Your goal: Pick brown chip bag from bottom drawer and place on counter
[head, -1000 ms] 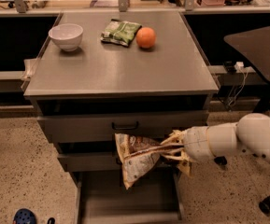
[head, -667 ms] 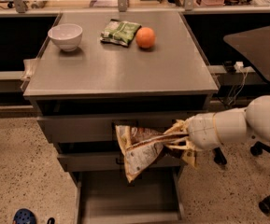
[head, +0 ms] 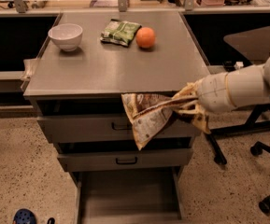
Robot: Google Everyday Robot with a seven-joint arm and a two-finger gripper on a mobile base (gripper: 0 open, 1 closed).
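The brown chip bag [head: 146,116] hangs crumpled, pale printed side out, in front of the cabinet's upper drawer, just below the counter's front edge. My gripper [head: 187,105] is shut on the bag's right end, with the white arm coming in from the right. The counter [head: 116,66] is the grey metal top of the cabinet. The bottom drawer [head: 125,192] stands pulled open below, and its inside shows nothing in it.
On the counter stand a white bowl [head: 66,35], a green snack bag [head: 120,31] and an orange [head: 145,37] at the back. Two handled drawers [head: 120,160] are shut. An office chair base [head: 265,204] and dark side table [head: 256,38] stand at right.
My gripper has lifted the bag upward and slightly right, from the level of the lower drawers to just under the counter's front edge.
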